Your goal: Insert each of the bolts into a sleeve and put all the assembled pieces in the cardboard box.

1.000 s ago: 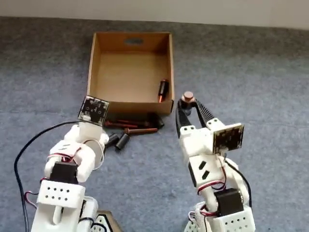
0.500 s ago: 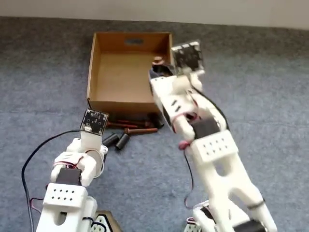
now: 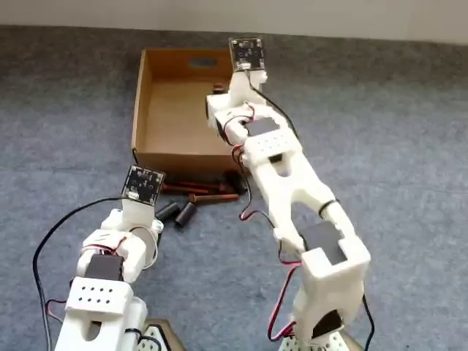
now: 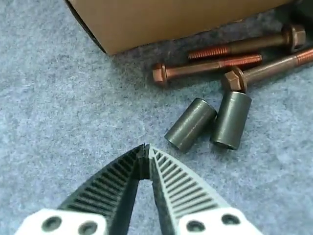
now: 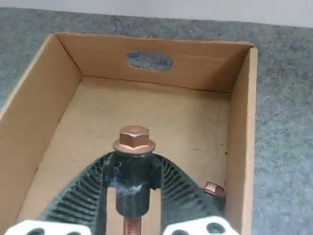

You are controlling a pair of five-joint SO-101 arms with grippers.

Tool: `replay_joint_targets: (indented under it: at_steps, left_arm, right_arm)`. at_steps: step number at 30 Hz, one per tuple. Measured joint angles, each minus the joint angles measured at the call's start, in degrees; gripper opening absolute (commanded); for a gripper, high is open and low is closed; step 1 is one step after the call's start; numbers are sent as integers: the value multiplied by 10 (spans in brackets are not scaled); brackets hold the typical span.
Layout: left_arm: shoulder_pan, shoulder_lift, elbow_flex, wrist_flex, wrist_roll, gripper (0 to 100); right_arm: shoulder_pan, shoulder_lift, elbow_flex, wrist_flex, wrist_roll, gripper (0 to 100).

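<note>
My right gripper [image 5: 133, 161] is shut on an assembled piece [image 5: 133, 171], a dark sleeve with a copper bolt through it, head up. It hangs over the inside of the cardboard box [image 5: 200, 73], with the right arm [image 3: 263, 139] stretched across the box's front wall. Another assembled piece [image 5: 213, 189] lies in the box by its side wall. My left gripper [image 4: 146, 151] is shut and holds nothing, just short of two loose dark sleeves [image 4: 190, 123] [image 4: 230, 119]. Three copper bolts [image 4: 195, 71] lie between the sleeves and the box wall [image 4: 161, 19].
Everything rests on grey carpet. In the high view the loose bolts [image 3: 197, 191] and sleeves [image 3: 179, 212] lie just in front of the box [image 3: 140, 110], between the two arms. A white wall edge runs behind the box.
The right arm has swung from beside the box's front corner to over the box, carrying the assembled piece. The left arm has shifted only slightly.
</note>
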Motion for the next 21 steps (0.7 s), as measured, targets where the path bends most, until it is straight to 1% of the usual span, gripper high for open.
replay_joint_targets:
  at_steps: [6,14,21]
  left_arm:
    - [0,0,0,0,-3,19]
    - [0,0,0,0,-4,18]
    - [0,0,5,0,-4,18]
  right_arm:
    - [12,82,-33,0,0,6]
    - [22,110,-36,0,0,6]
    - [22,113,-50,66,0,6]
